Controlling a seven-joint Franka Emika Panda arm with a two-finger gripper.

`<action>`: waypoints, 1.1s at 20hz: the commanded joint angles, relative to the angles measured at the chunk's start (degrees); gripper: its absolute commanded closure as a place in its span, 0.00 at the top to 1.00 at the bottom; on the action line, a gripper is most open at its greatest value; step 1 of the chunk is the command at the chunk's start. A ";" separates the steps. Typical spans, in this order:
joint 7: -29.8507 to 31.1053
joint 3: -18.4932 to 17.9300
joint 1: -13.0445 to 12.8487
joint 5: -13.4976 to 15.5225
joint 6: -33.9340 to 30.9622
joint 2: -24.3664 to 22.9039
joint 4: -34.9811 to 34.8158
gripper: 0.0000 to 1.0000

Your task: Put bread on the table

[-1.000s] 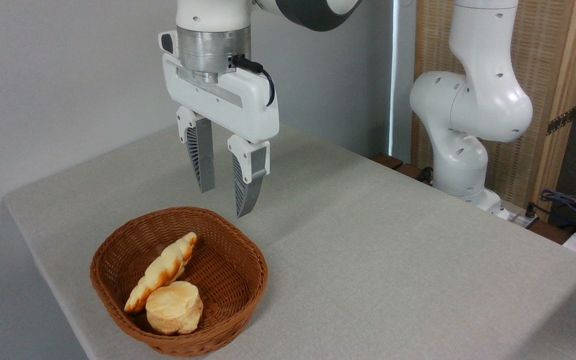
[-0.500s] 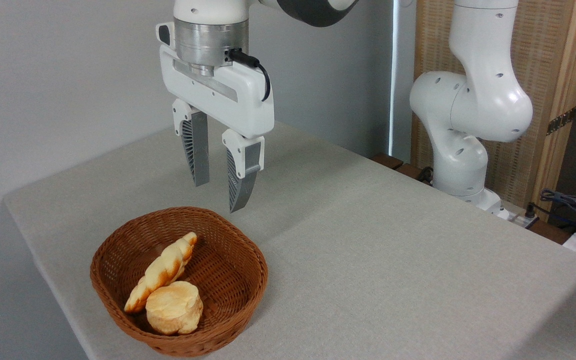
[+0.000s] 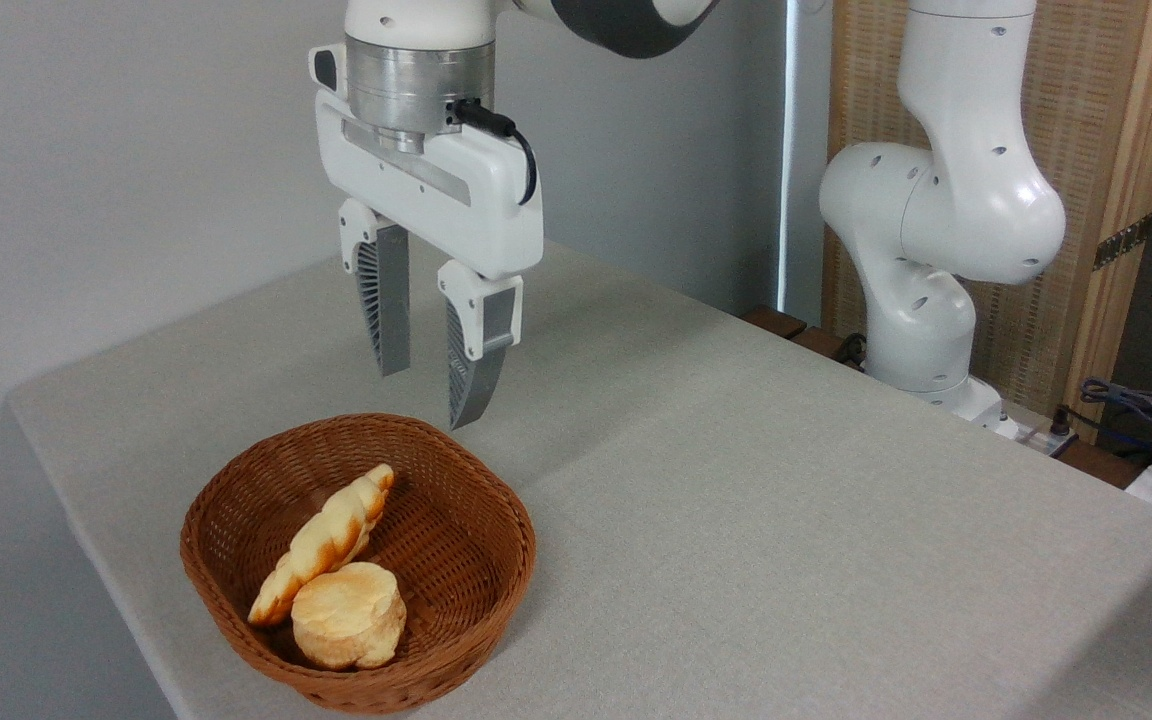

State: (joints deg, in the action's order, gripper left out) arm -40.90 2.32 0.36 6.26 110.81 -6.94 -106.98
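Over the last second the hand (image 3: 428, 385), fingers apart and empty, has shifted left and apparently slightly up above the basket (image 3: 491, 500) at lower left, where the bread (image 3: 324, 543) lies ungrasped, off the worktop (image 3: 786, 520).

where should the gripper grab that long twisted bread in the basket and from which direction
Probably the middle of the twisted bread, from straight above. It lies slanted in the wicker basket, its lower end against the round bun, so the upper half is freer. Set the open gripper with its fingers across the narrow width, not along its length.
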 commanded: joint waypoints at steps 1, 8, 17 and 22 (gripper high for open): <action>-1.03 0.23 -0.88 2.00 7.81 0.08 -4.28 1.00; -0.59 0.23 -3.34 5.34 18.82 3.76 -7.98 1.00; 0.20 1.20 -5.19 6.66 23.92 10.09 -7.81 1.00; 0.47 2.69 -5.19 6.75 24.80 11.68 -7.72 1.00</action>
State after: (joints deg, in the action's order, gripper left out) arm -40.75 4.12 -4.81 11.75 134.10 3.97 -114.94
